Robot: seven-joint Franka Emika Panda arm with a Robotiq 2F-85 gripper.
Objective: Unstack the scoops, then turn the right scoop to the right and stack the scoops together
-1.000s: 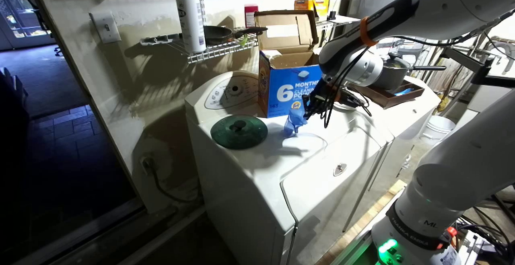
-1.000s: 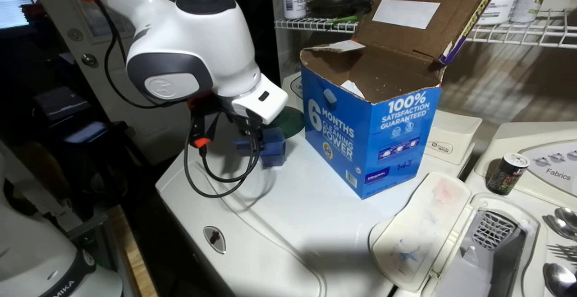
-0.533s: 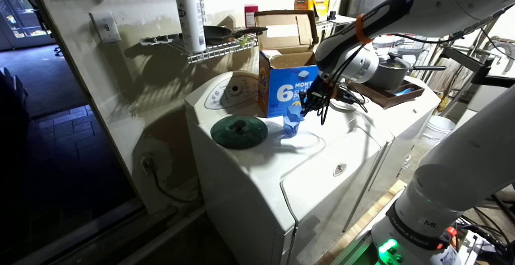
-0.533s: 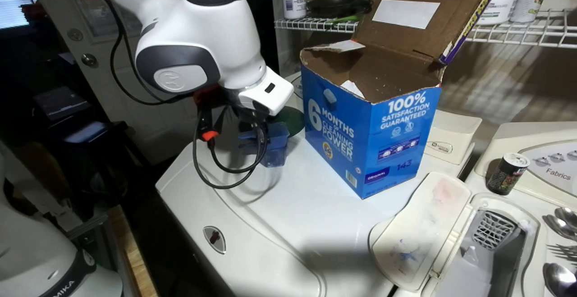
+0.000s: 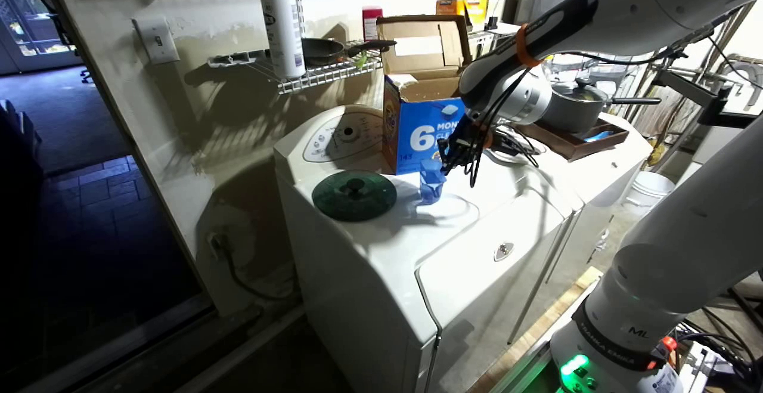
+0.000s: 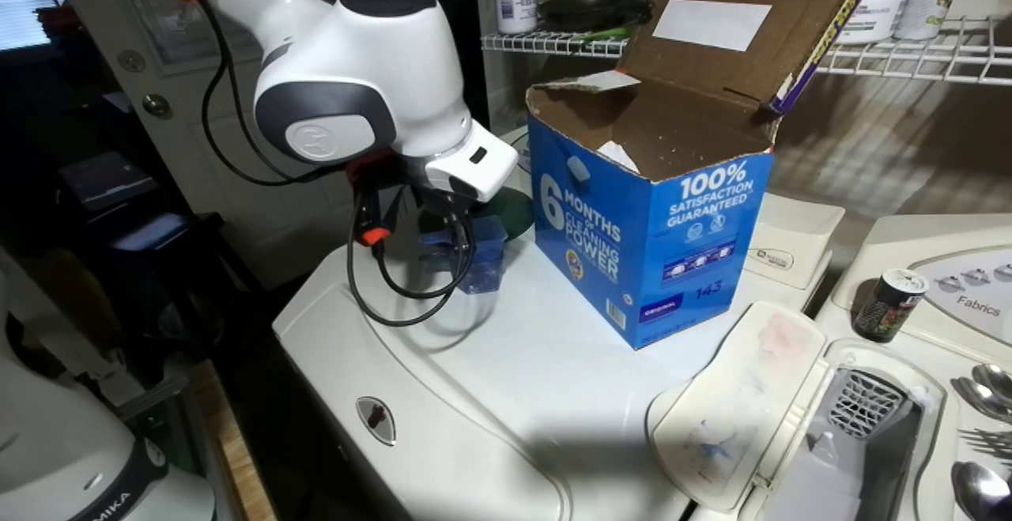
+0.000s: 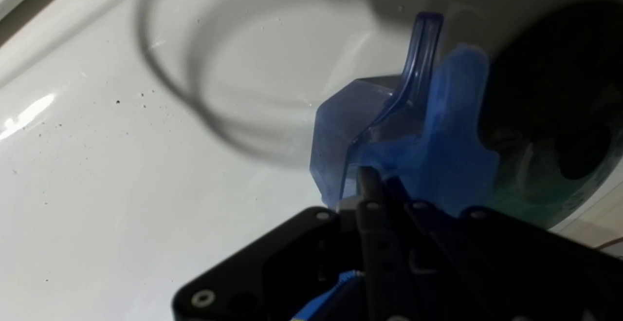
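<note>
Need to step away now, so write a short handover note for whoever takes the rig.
Gripper: jaws close together, apparently pinching the edge of one of the scoops; the contact is hidden.
Where things are: the scoops are over the white machine top, beside the green lid. In the wrist view the paler scoop and the bluer scoop overlap, handles close but not aligned.
Done: two handles show separately, yet full unstacking or any turn can't be confirmed.
Left: separate them if nested, turn the right one to the right, stack them together, let go.
</note>
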